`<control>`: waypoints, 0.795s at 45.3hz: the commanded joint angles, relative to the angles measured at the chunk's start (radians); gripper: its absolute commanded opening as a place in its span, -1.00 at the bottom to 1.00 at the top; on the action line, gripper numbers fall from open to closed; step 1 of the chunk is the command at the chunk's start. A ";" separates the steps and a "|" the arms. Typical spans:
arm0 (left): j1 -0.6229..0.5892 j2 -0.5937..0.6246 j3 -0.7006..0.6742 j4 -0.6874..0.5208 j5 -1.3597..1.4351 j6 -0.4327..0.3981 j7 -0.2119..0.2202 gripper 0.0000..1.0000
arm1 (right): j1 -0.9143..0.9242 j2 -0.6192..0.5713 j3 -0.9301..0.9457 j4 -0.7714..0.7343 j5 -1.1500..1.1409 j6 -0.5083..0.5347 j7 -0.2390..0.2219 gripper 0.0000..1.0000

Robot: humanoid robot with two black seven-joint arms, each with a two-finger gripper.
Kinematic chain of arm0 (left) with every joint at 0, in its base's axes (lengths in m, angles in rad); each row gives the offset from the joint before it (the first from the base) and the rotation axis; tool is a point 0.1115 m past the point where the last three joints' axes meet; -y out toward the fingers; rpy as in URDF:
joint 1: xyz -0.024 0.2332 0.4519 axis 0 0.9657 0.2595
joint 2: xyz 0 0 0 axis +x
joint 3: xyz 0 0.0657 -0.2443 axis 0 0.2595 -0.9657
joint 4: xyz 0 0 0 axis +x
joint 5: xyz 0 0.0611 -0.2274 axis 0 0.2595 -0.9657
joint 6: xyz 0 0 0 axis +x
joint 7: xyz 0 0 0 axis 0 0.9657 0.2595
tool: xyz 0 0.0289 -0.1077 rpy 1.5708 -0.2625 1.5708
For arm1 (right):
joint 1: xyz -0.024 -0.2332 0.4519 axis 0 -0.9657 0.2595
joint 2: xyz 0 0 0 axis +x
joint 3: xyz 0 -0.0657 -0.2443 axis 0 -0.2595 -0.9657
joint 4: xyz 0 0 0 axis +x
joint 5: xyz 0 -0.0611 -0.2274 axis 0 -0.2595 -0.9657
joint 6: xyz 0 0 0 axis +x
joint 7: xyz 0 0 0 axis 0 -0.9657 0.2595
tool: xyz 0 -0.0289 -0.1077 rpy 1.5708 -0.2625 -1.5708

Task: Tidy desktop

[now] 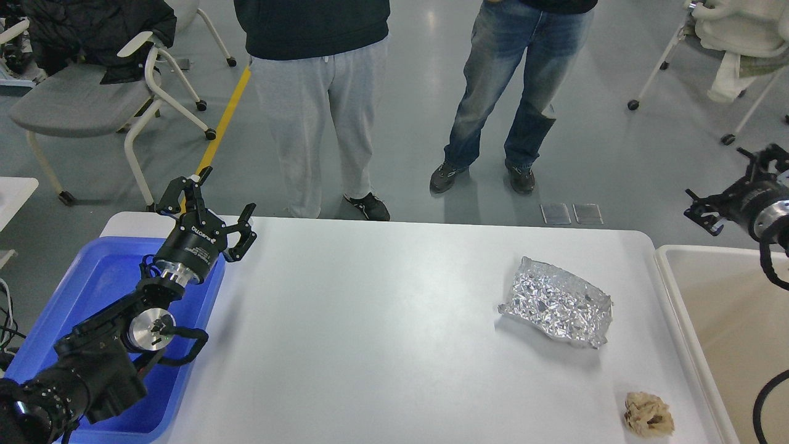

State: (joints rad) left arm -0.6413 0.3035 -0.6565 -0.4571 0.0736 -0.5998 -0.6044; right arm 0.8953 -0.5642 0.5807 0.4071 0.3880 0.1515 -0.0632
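The white desktop [370, 320] carries a crumpled sheet of silver foil [558, 302] at the right and a crumpled brown paper ball [648, 414] at the front right corner. My left gripper [225, 196] is open and empty, held above the desktop's far left corner beside the blue tray. My right gripper [714, 174] is open and empty, raised beyond the far right corner of the desktop, above the beige bin's far edge. It is well apart from the foil and the paper ball.
A blue plastic tray [92, 290] lies at the left under my left arm. A beige bin [727, 333] stands at the right edge. Two people [320, 92] stand just behind the table. Chairs [80, 98] stand at the far left and far right.
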 commanded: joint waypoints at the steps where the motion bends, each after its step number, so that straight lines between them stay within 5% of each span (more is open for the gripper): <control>1: 0.000 0.000 0.000 0.000 0.000 0.000 0.000 1.00 | 0.014 0.003 0.116 0.288 -0.003 0.023 0.002 1.00; 18: 0.000 0.000 0.000 0.000 0.000 0.000 0.000 1.00 | -0.042 0.224 0.120 0.378 -0.009 0.198 0.005 1.00; 36: 0.000 0.000 0.000 0.000 0.000 0.000 0.000 1.00 | -0.173 0.376 0.117 0.343 -0.029 0.229 0.011 1.00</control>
State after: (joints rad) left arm -0.6411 0.3036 -0.6565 -0.4571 0.0737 -0.5998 -0.6044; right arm 0.7995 -0.2726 0.6972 0.7635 0.3764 0.3449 -0.0545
